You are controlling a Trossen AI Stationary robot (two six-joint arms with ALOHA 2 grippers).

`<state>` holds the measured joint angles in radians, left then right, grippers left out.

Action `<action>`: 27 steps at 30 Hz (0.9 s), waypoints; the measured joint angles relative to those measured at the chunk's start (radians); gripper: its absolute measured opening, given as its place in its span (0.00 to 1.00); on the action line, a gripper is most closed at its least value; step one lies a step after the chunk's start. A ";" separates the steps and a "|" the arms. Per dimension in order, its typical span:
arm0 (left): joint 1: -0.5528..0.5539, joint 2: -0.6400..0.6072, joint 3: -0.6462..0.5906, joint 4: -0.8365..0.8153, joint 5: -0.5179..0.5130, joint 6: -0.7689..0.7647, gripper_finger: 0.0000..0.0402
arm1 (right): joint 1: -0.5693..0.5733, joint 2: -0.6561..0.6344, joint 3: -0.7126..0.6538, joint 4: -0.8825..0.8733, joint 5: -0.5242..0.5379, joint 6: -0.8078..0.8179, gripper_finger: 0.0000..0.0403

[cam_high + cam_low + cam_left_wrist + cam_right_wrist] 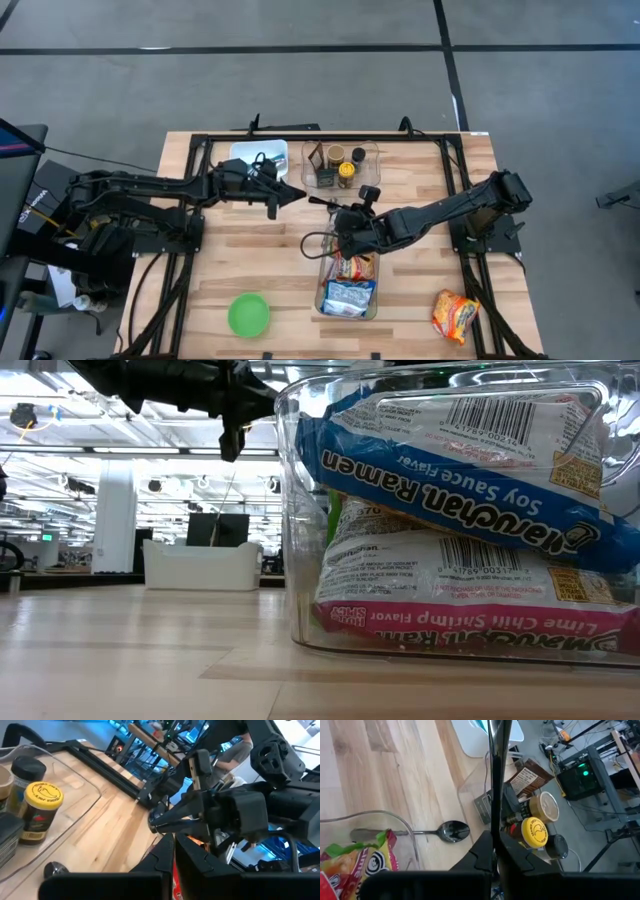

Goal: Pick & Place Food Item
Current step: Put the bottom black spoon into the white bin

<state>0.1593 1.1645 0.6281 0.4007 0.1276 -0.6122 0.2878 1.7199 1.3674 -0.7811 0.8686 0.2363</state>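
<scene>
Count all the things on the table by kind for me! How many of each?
Noodle packs: at least 4 (soy sauce, lime chili shrimp, another in the bin, loose pack)
Clear bins: 2
White tub: 1
Green bowl: 1
Spoon: 1
Jars: 3
Small boxes or packets: 2
Total: at least 14

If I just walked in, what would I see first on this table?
You would spot the clear bin at the table's front middle, stuffed with ramen packets. The right hand and left hand, both shut, nearly meet above the table's middle. A green bowl sits front left, and one loose orange noodle packet front right.
</scene>
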 joint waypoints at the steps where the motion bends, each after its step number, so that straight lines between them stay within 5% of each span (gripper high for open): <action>1: -0.002 0.000 0.000 0.000 0.000 0.000 0.02 | 0.000 0.000 0.000 0.000 0.000 0.000 0.02; 7: -0.002 0.000 0.000 -0.024 -0.002 0.000 0.05 | 0.000 0.000 0.000 0.000 -0.001 0.000 0.02; 19: -0.010 0.009 -0.001 -0.023 -0.004 0.000 0.30 | 0.000 0.000 0.000 0.002 -0.001 0.000 0.02; 27: -0.016 0.060 -0.002 0.025 -0.003 0.001 0.35 | 0.000 0.000 0.000 0.002 -0.001 0.000 0.02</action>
<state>0.1436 1.2245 0.6262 0.4261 0.1242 -0.6115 0.2874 1.7199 1.3674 -0.7791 0.8680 0.2366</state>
